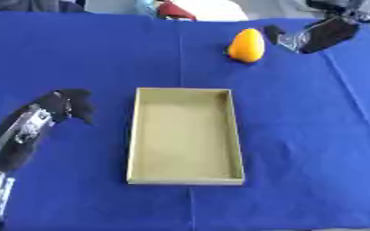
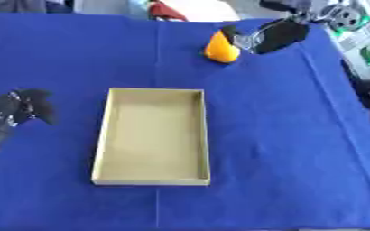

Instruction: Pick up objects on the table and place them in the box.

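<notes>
- One box (image 1: 185,136), tan, shallow and open-topped, on the blue cloth.
- One orange fruit-shaped object (image 1: 247,45), beyond the box's far right corner.
- Two robot hands: the left hand (image 1: 68,106) just left of the box, the right hand (image 1: 318,35) beyond the box, beside the orange object.
- One blue cloth (image 1: 314,135) under the box.

1. The cloth (image 1: 314,149) on the table was a deep, plain blue, with no pattern.
2. The box (image 1: 186,180) was pale tan, the colour of cardboard, inside and outside.
3. The fruit-shaped object (image 1: 247,45) was orange, going to yellow at its top.
4. The left hand (image 1: 68,104) was black, with silver parts on its arm.
5. The right hand (image 1: 324,34) was black, with silver parts too.
</notes>
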`<action>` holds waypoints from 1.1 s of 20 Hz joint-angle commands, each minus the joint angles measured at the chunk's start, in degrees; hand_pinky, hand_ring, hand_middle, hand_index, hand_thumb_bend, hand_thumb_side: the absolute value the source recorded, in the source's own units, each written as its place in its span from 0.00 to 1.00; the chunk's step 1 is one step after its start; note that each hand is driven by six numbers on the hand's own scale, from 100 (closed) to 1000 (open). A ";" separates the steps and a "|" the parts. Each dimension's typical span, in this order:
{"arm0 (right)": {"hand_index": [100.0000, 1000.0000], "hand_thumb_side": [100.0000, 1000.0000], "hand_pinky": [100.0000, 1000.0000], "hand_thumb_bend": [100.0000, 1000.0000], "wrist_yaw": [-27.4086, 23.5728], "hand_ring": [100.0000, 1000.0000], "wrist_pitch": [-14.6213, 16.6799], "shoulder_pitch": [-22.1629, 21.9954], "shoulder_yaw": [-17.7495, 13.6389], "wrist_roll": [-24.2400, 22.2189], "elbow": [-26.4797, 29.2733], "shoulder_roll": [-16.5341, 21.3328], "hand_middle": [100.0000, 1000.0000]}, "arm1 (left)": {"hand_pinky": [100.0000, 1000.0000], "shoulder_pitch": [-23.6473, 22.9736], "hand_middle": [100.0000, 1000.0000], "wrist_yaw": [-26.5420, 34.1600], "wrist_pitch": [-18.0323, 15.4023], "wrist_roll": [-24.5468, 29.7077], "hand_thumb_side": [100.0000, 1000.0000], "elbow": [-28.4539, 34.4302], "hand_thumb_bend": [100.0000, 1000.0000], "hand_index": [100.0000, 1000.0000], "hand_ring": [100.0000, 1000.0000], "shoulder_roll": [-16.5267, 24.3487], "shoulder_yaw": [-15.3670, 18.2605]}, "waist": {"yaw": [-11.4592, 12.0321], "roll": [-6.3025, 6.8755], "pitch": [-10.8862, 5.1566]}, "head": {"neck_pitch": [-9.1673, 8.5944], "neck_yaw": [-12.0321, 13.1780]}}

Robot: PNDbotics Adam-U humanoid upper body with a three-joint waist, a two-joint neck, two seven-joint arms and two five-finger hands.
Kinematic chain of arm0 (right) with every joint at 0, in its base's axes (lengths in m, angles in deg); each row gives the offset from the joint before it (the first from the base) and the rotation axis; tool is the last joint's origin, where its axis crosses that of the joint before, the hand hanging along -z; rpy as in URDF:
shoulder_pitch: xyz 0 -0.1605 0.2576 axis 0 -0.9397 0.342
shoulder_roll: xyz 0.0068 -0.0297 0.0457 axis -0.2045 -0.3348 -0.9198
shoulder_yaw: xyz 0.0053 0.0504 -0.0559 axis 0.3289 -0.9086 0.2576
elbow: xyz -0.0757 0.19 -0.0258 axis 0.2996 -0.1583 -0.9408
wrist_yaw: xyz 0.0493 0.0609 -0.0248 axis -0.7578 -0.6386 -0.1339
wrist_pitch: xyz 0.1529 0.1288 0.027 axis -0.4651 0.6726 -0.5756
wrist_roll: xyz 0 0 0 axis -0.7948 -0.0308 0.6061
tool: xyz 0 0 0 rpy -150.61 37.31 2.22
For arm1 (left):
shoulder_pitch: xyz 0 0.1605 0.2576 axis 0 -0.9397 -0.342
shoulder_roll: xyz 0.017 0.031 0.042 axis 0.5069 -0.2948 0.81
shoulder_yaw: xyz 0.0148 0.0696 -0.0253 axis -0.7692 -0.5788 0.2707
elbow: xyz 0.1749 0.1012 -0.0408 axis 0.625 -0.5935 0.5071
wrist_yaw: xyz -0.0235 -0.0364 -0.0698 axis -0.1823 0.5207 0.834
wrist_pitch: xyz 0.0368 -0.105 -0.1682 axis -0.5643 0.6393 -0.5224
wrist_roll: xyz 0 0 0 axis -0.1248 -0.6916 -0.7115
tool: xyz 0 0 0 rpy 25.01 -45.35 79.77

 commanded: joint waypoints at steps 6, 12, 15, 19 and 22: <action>0.95 0.64 0.75 0.00 3.03 0.80 -1.14 4.77 -3.00 1.06 -11.42 -1.19 0.81 | 0.71 0.78 0.59 0.36 -0.35 0.70 1.00 1.12 0.02 0.83 0.56 1.00 -0.48 | 0.70 0.40 -0.92 | -1.16 -0.89; 0.95 0.66 0.75 0.00 7.37 0.79 -0.82 7.67 -5.78 3.56 -20.46 -4.25 0.80 | 0.71 0.89 0.59 0.24 -0.50 1.05 1.00 1.17 0.02 0.83 0.56 1.02 -0.73 | 1.38 0.34 -0.70 | -1.33 -1.60; 0.94 0.69 0.74 0.00 9.81 0.79 -1.29 8.88 -7.36 4.87 -24.81 -5.77 0.80 | 0.71 0.96 0.59 0.17 -0.53 1.19 1.00 1.19 0.02 0.83 0.56 1.04 -0.82 | 1.84 0.13 -0.58 | -1.62 -2.07; 0.94 0.73 0.74 0.00 13.33 0.79 -2.47 10.43 -9.45 6.74 -30.69 -7.72 0.80 | 0.71 1.19 0.59 0.09 -0.52 1.57 1.00 1.16 0.02 0.83 0.56 1.05 -1.16 | 2.24 -0.14 -0.40 | -2.03 -2.94; 0.94 0.77 0.74 0.00 16.26 0.79 -3.59 11.40 -10.88 8.70 -35.19 -9.00 0.80 | 0.71 1.33 0.59 0.03 -0.52 1.78 1.00 1.14 0.02 0.83 0.56 1.04 -1.28 | 2.41 -0.30 -0.27 | -2.55 -3.98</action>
